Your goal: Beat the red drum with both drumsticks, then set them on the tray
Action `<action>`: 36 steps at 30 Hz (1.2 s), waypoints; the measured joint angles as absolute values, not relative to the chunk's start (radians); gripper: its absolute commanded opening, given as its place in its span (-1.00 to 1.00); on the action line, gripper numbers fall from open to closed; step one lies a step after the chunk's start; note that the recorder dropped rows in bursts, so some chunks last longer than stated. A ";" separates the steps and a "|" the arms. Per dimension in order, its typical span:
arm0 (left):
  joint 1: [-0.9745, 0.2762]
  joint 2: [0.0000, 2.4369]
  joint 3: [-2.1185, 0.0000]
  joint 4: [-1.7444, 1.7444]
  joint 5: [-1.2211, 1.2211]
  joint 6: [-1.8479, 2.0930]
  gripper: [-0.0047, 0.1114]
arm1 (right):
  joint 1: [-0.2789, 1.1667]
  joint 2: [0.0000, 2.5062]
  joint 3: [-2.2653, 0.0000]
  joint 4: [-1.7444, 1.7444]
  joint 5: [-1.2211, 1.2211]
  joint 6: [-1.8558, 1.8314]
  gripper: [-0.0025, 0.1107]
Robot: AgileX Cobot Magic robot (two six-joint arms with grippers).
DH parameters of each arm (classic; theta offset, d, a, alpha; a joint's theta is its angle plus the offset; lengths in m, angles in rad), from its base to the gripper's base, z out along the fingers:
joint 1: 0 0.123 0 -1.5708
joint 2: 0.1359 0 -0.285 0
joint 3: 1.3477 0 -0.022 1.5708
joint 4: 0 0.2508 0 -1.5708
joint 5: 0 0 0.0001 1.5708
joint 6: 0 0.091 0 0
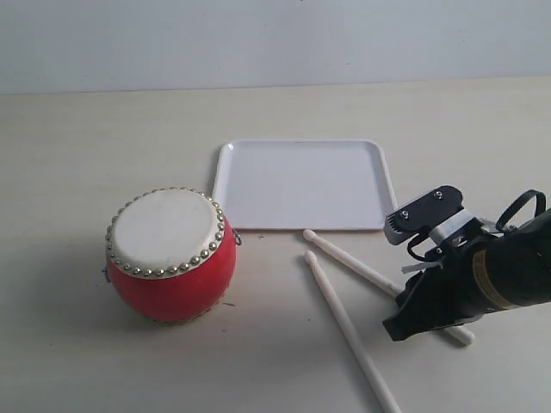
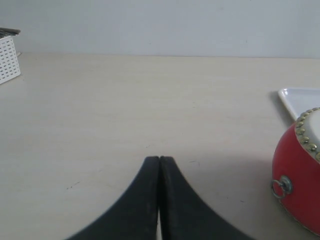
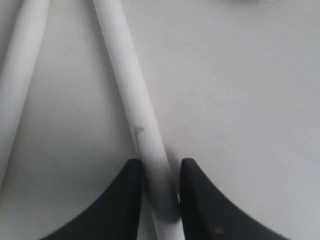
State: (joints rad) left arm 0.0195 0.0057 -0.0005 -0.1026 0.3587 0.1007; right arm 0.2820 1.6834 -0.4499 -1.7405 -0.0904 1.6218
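Note:
The red drum (image 1: 172,258) stands upright left of centre, its cream skin ringed by studs; the left wrist view catches its side (image 2: 297,185). Behind it lies the white tray (image 1: 301,185), bare. Both drumsticks rest on the table in front of the tray, one nearer the tray (image 1: 349,264) and one nearer the front edge (image 1: 344,323). My right gripper (image 1: 409,320) is down at the table with its jaws pressed on either side of the nearer-tray drumstick (image 3: 127,85), partway along its length. The other stick (image 3: 20,75) lies beside it. My left gripper (image 2: 159,160) is shut and holds nothing.
A white perforated basket (image 2: 7,62) stands at the table's far edge in the left wrist view. The tray corner (image 2: 300,97) shows behind the drum there. The left arm is outside the exterior view.

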 measured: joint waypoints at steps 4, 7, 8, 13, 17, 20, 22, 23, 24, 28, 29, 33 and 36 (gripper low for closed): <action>0.019 0.006 0.000 -0.103 0.359 0.101 -0.92 | 0.282 1.692 -0.459 -1.739 -0.099 1.610 -0.90; 0.019 0.006 0.000 -0.103 0.359 0.101 -0.92 | 0.282 1.695 -0.460 -1.738 -0.108 1.598 -0.96; 0.019 0.006 0.000 -0.103 0.359 0.101 -0.92 | 0.282 1.695 -0.463 -1.738 -0.115 1.595 -0.96; 0.019 0.006 0.000 -0.103 0.359 0.101 -0.92 | 0.282 1.697 -0.463 -1.734 -0.141 1.585 -0.96; 0.019 0.006 0.000 -0.103 0.359 0.101 -0.92 | 0.282 1.697 -0.463 -1.729 -0.187 1.573 -0.96; 0.019 0.006 0.000 -0.103 0.359 0.101 -0.92 | 0.282 1.701 -0.463 -1.723 -0.228 1.566 -0.96; 0.019 0.006 0.000 -0.103 0.359 0.101 -0.92 | 0.282 1.701 -0.463 -1.722 -0.241 1.566 -0.96; 0.019 0.006 0.000 -0.103 0.359 0.101 -0.92 | 0.282 1.701 -0.463 -1.722 -0.246 1.566 -0.96; 0.019 0.006 0.000 -0.103 0.359 0.101 -0.92 | 0.282 1.701 -0.463 -1.721 -0.250 1.564 -0.96; 0.019 0.006 0.000 -0.103 0.359 0.101 -0.92 | 0.282 1.699 -0.463 -1.719 -0.253 1.564 -0.96; 0.019 0.006 0.000 -0.103 0.359 0.101 -0.92 | 0.282 1.692 -0.463 -1.719 -0.253 1.564 -0.96; 0.019 0.006 0.000 -0.103 0.359 0.101 -0.92 | 0.282 1.653 -0.447 -1.716 -0.253 1.564 -0.96; 0.019 0.006 0.000 -0.103 0.359 0.101 -0.92 | 0.282 1.546 -0.442 -1.702 -0.264 1.564 -0.96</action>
State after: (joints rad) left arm 0.0195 0.0057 -0.0005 -0.1026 0.3587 0.1007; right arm 0.2820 1.5460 -0.4421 -1.7022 -0.2640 1.5643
